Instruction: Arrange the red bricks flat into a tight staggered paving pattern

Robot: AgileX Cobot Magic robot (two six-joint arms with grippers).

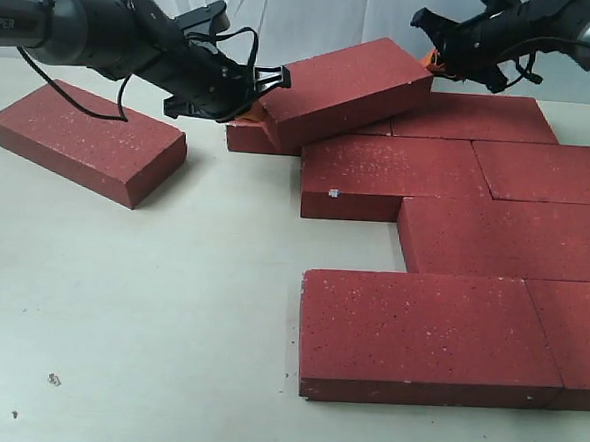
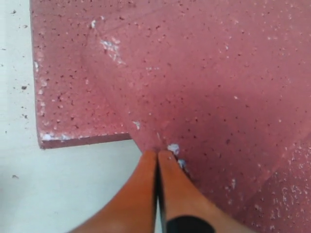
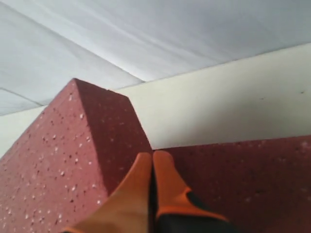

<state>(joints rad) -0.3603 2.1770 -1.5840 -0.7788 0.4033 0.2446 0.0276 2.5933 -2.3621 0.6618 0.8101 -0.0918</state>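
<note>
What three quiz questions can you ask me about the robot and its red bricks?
1. True or false: the tilted brick lies flat on the table.
2. Pick one. The lone brick on the left is: A) touching the paved bricks, B) lying apart from them, C) held up in a claw.
3. Fill the gap: the left claw and the right claw are both ____ (open or shut).

Key:
1. False. It leans, with one end up on other bricks.
2. B.
3. Shut. The orange tips of each claw are pressed together.
</note>
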